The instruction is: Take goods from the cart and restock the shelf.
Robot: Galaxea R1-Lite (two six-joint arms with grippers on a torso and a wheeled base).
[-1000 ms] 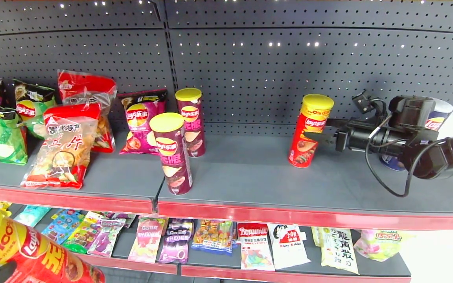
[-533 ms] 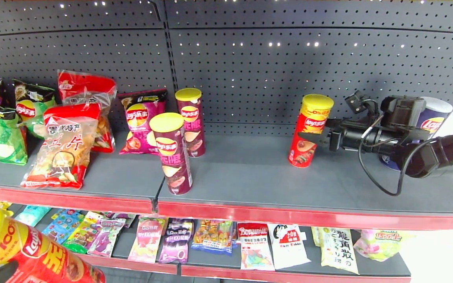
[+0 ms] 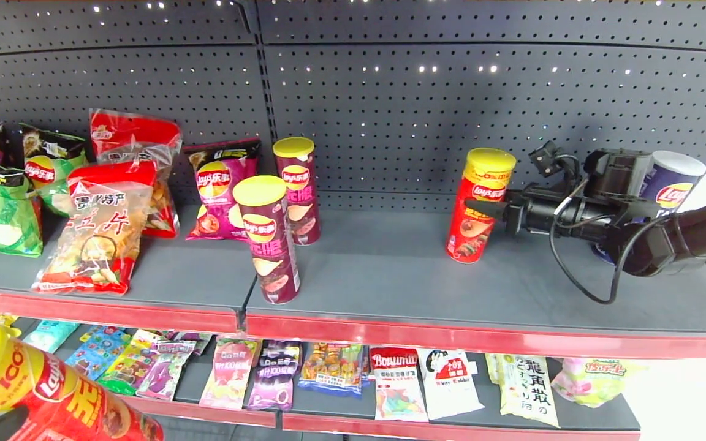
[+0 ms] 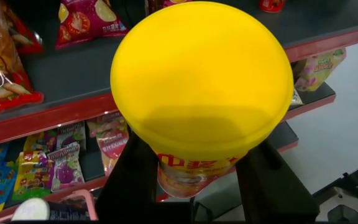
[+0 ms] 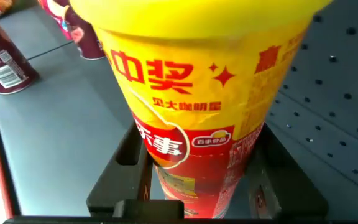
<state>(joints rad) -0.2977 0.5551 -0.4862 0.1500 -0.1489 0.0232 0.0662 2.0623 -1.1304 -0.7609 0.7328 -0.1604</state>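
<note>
A red chip can (image 3: 478, 205) with a yellow lid stands on the grey shelf (image 3: 390, 269), right of centre and near the pegboard, leaning slightly. My right gripper (image 3: 489, 211) comes in from the right and is shut on the can's middle. In the right wrist view the red can (image 5: 194, 112) sits between the two black fingers (image 5: 126, 180). A second red can (image 3: 28, 386) with a yellow lid lies at the lower left, below the shelf front. My left gripper (image 4: 197, 186) is shut on that second can, whose lid (image 4: 201, 81) faces the left wrist camera.
Two maroon cans (image 3: 270, 239) (image 3: 296, 187) stand mid-shelf. Snack bags (image 3: 105, 226) crowd the left end. A purple can (image 3: 675, 180) stands behind my right arm. Bare shelf lies between the maroon cans and the red can. The lower shelf (image 3: 328, 422) holds several packets.
My right arm has slid a little to the left along the shelf, and its gripper has closed on the red can. The left arm and its can have stayed put.
</note>
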